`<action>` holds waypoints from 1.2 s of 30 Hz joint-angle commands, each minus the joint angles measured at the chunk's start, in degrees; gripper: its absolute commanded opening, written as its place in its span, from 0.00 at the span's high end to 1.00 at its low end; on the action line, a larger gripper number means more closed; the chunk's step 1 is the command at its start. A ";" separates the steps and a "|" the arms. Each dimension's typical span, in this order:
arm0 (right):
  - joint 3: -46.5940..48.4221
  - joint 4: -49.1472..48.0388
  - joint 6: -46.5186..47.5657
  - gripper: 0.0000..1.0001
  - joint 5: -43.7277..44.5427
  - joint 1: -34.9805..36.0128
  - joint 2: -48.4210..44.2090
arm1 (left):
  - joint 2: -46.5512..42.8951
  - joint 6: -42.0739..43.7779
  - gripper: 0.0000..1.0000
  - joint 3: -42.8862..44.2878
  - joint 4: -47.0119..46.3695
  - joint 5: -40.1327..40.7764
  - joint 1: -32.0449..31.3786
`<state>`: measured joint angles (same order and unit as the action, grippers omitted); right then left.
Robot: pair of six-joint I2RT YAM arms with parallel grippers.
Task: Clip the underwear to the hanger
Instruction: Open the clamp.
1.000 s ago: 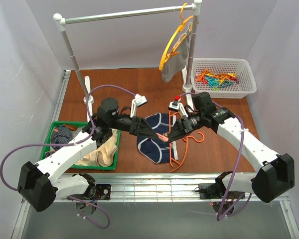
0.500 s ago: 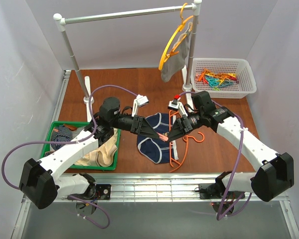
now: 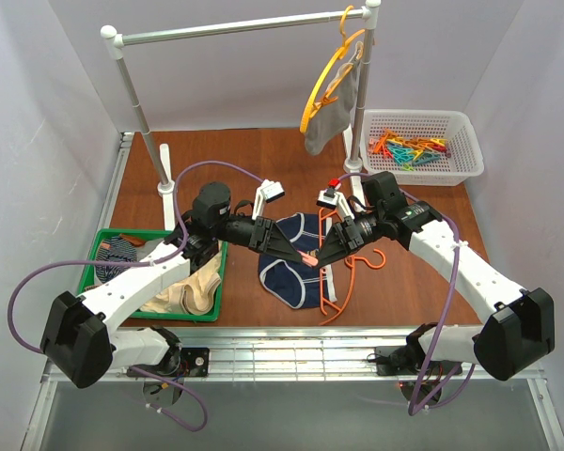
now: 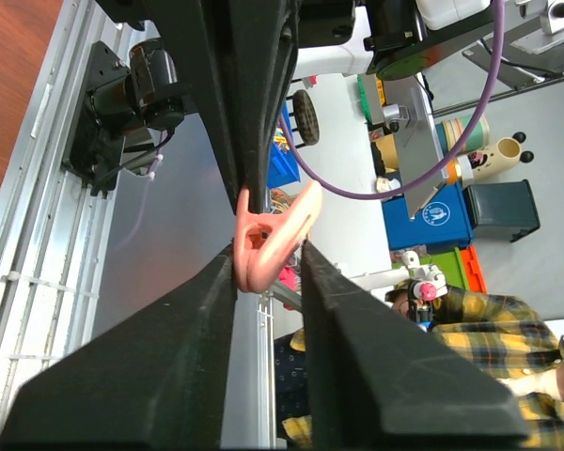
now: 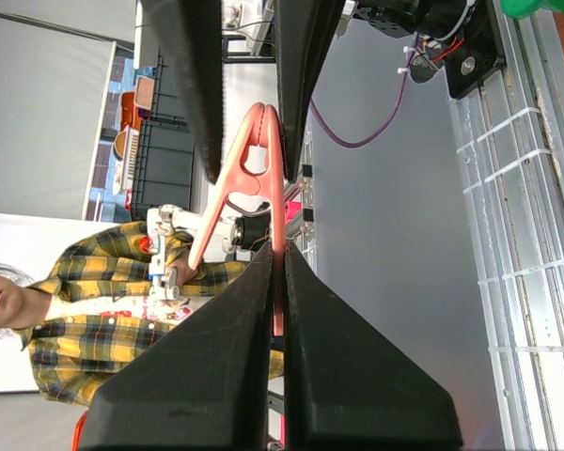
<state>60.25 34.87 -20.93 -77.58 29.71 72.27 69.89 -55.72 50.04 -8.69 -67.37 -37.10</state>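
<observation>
The underwear (image 3: pixel 287 271) lies on the tabletop (image 3: pixel 235 160) directly beneath both tools, with the hanger (image 3: pixel 336 299) along its edge under the right tool (image 5: pixel 279 252). That tool is clamped on a pink clip (image 5: pixel 254 164). The left tool (image 4: pixel 269 252) straddles the clip's far end, its jaws narrowly apart; whether it grips I cannot tell.

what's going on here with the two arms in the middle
Both arms meet over the navy underwear, which lies on the table next to the red-orange hanger. The right gripper is shut on a pink clothes clip, holding it above the fabric. The left gripper has a finger on either side of the same clip; whether it is pressing the clip is unclear. The clip does not look attached to anything yet.
</observation>
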 commanded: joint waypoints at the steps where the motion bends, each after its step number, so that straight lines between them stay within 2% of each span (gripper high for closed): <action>1: 1.28 -0.95 0.45 0.99 -0.73 0.34 -0.73 | -0.37 0.00 0.79 0.23 -1.59 -1.71 0.01; 4: 1.01 -0.95 0.62 0.99 -0.90 0.43 -0.99 | -0.10 -0.35 0.88 0.06 -1.77 -1.80 0.10; 9: 0.48 -0.86 0.71 0.99 -0.82 0.52 -1.34 | 0.51 -0.61 0.92 0.14 -2.47 -2.15 0.10; 16: 0.84 -0.86 0.89 0.99 -0.38 0.43 -1.17 | 1.74 -1.40 0.90 -0.03 -3.88 -2.85 0.01; 18: 0.66 -0.77 0.80 0.99 -0.47 0.52 -0.90 | 1.92 -1.58 0.83 -0.03 -4.14 -2.94 0.01; 24: 0.84 -0.86 0.98 0.99 -0.64 0.52 -0.47 | 2.80 -1.84 0.75 0.32 -4.76 -3.38 -0.43; 29: 1.36 -0.86 1.15 0.99 -0.73 0.52 0.06 | 3.50 -1.67 0.76 0.94 -5.02 -3.64 -0.69; 36: 0.22 -0.86 1.06 0.99 -1.08 0.52 -0.20 | 3.76 -1.67 0.86 0.94 -5.55 -4.26 -0.69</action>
<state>60.20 34.54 -20.01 -77.08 29.78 72.27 73.63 -57.95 50.06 -13.96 -71.33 -37.47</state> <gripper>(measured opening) 0.017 0.155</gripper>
